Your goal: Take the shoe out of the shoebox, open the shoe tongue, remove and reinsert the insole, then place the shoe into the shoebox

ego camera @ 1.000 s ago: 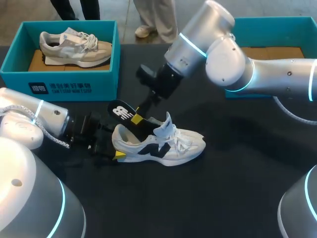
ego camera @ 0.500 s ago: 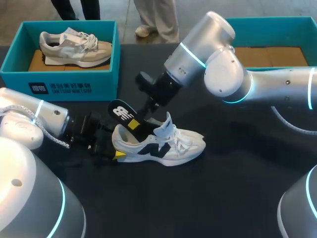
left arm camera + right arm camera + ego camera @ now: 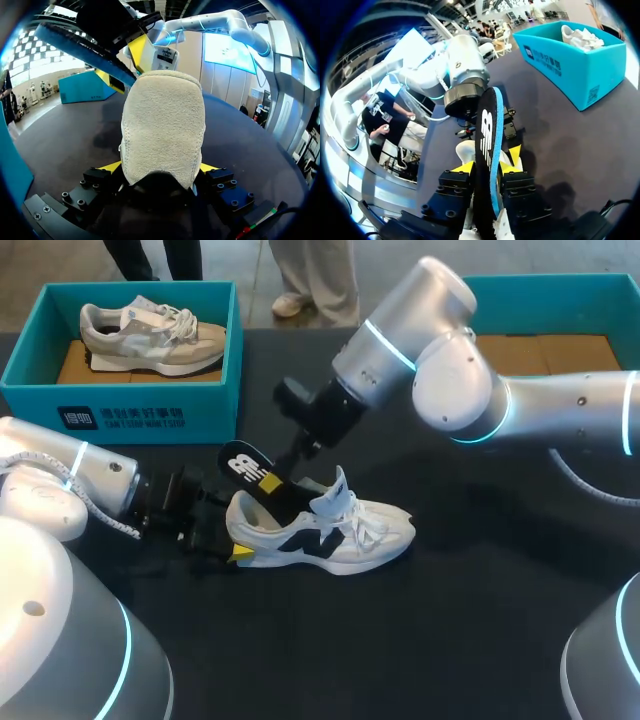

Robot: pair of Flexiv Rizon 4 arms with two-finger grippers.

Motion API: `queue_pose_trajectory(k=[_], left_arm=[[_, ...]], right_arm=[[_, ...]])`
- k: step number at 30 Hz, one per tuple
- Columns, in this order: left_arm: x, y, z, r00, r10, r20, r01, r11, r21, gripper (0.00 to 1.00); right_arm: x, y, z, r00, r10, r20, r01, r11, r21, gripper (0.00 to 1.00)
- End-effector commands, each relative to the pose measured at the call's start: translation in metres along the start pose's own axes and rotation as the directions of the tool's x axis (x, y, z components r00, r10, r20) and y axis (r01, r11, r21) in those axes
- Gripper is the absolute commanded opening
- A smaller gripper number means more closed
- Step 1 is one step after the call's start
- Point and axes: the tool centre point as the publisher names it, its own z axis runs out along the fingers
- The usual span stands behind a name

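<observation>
Shoe: The white shoe (image 3: 330,530) with a dark side mark stood on its sole on the black worktop (image 3: 450,620), near the middle. Its toe pointed right and its heel left, outside both boxes.
Left hold: The left fingers (image 3: 111,167) were clamped on the heel from two sides, probably to keep the shoe from sliding or tipping while the other arm worked.
Right hold: The right fingers (image 3: 464,167) were pinched flat on the insole (image 3: 250,472), one on each face. Its front end sat inside the shoe opening and its heel end slanted up and out to the far left.
Stage: The insole was only partway in; whether it was leaving or returning could not be told.
Tongue: The tongue (image 3: 333,495) stood up and the laces (image 3: 365,525) lay loose, leaving the opening wide for the insole.
Textures: The heel looked like napped, pale suede, rounded and soft. The insole was a thin, bendable oblong, black on top with a white mark and ribbed blue underneath.
Boxes: A teal shoebox (image 3: 150,410) at the far left held a second, greyish shoe (image 3: 150,335). Another teal box (image 3: 540,285) at the far right showed a cardboard floor, and was likely where this shoe belonged.
</observation>
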Motion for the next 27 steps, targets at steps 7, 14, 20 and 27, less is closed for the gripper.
queue_pose_trajectory(k=[7, 14, 20, 27], left_arm=[[0.0, 0.001, 0.001, 1.0, 0.0, 0.0, 0.0, 1.0, -0.003, 0.0], [0.0, 0.001, 0.001, 1.0, 0.0, 0.0, 0.0, 1.0, -0.003, 0.0], [0.0, 0.001, 0.001, 1.0, 0.0, 0.0, 0.0, 1.0, -0.003, 0.0], [0.0, 0.001, 0.001, 1.0, 0.0, 0.0, 0.0, 1.0, -0.003, 0.0]], right_arm=[[0.003, 0.0, 0.003, 1.0, -0.003, -0.002, 0.003, 1.0, -0.006, 0.0], [0.002, 0.009, -0.002, 1.0, -0.014, 0.02, 0.015, 0.999, -0.052, 0.0], [0.003, 0.031, -0.02, 0.996, -0.045, 0.076, 0.054, 0.991, -0.12, 0.0], [0.007, 0.06, -0.038, 0.99, -0.063, 0.126, 0.091, 0.967, -0.239, 0.0]])
